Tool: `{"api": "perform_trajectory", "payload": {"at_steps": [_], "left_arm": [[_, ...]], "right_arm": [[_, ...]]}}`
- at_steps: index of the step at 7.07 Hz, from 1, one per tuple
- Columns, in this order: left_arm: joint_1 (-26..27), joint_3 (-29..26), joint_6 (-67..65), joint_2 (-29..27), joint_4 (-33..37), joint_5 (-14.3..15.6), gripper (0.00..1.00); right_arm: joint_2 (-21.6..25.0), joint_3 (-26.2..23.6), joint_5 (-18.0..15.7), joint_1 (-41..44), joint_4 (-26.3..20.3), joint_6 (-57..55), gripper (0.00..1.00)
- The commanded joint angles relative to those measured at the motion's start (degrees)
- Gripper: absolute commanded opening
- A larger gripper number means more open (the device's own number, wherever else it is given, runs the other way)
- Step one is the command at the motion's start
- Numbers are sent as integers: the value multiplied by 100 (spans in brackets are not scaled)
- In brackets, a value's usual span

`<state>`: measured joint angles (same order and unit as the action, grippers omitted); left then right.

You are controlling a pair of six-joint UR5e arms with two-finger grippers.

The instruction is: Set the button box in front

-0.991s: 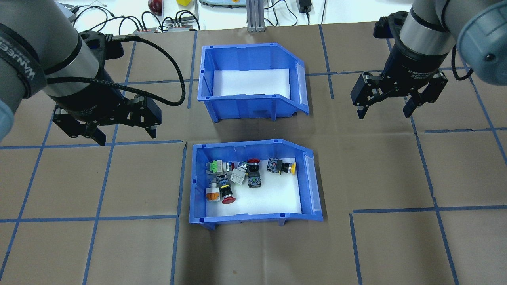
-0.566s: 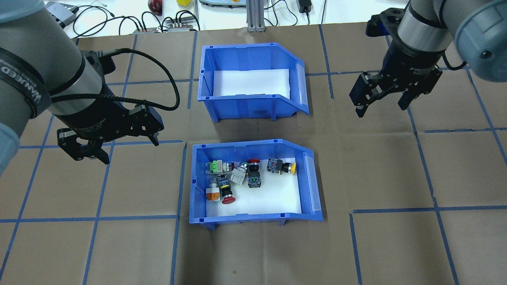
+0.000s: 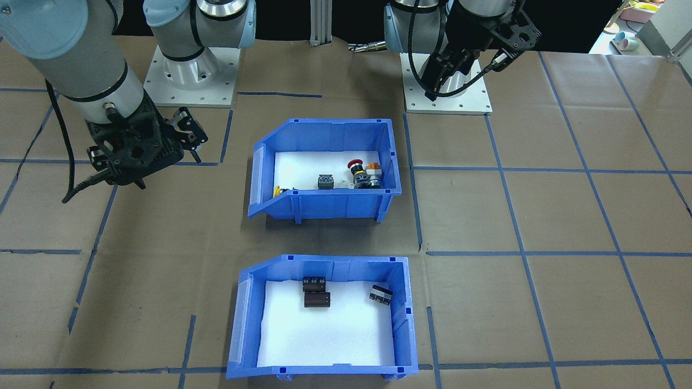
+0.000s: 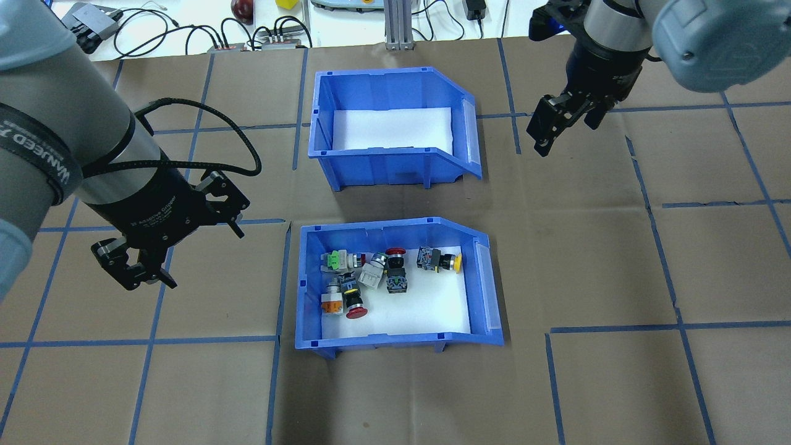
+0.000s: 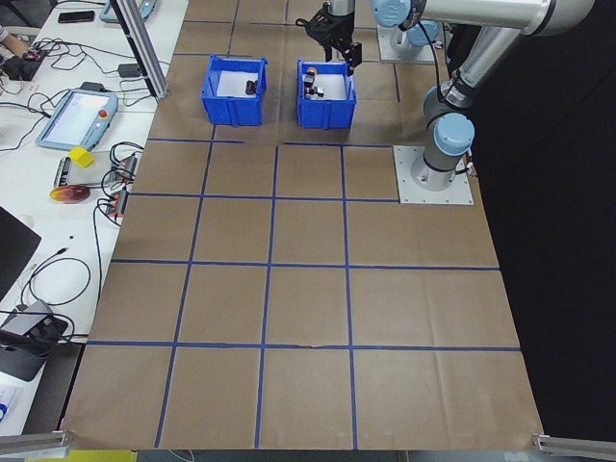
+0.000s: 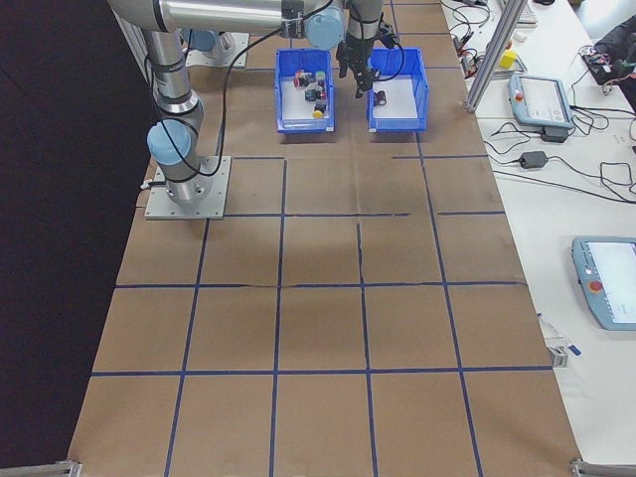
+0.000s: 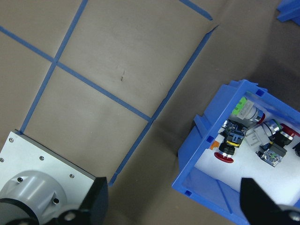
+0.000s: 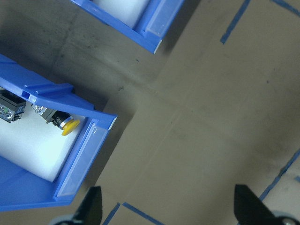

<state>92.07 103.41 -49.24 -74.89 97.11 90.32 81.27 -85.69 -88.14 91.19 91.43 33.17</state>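
Note:
The button box (image 4: 395, 224), a blue bin with a white liner, holds several colourful push-buttons (image 4: 371, 278). It stands on the paper-covered table, nearer the robot than the other blue bin (image 4: 395, 75). In the front-facing view the button box (image 3: 324, 124) is the upper bin. My left gripper (image 4: 182, 250) hovers open and empty, left of the button box (image 7: 206, 136) and clear of it. My right gripper (image 4: 565, 127) hangs open and empty to the right of the far bin, touching nothing. Its wrist view catches the button box's open front lip (image 8: 86, 140).
The other blue bin (image 3: 324, 262) holds only a few dark parts (image 3: 317, 299). Cables and small devices (image 4: 259, 34) lie beyond the table's far edge, with an aluminium post (image 4: 398, 25). Blue tape lines grid the brown paper. Two base plates (image 3: 446, 92) stand on the robot's side.
My left gripper has swung towards the robot and turned. My right gripper has moved farther away and leftwards, also turning. Both stayed open, and neither bin moved.

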Motion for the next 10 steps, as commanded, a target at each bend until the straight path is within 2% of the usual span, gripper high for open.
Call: {"api": "perform_trajectory", "payload": {"at_steps": [1, 2, 3, 4, 6, 7, 8, 10], "left_arm": [[48, 492, -1853, 332, 53, -433, 99], [74, 1001, -2487, 682, -25, -654, 99], [92, 1458, -3051, 1034, -400, -1013, 99], [135, 1698, -3665, 1159, -534, -1051, 99], [703, 1761, -4579, 1047, -692, -1052, 99], [1038, 1901, -4968, 837, -1172, -1043, 98], [1380, 2007, -5381, 566, -1717, -1043, 98], [1673, 2008, -5903, 152, -2247, -1025, 98]], "right_arm": [[-583, 499, -20, 442, 443, 873, 100], [-899, 779, 16, 574, 446, 980, 100], [-1190, 1034, 33, 741, 506, 1460, 100], [-1436, 1350, -27, 986, 446, 1656, 100], [-1867, 1564, -46, 1522, 515, 2359, 100], [-1991, 1573, -54, 1742, 525, 2683, 100], [-2062, 1564, -307, 1910, 699, 2939, 100], [-2360, 1564, -397, 2201, 1400, 2941, 100]]}}
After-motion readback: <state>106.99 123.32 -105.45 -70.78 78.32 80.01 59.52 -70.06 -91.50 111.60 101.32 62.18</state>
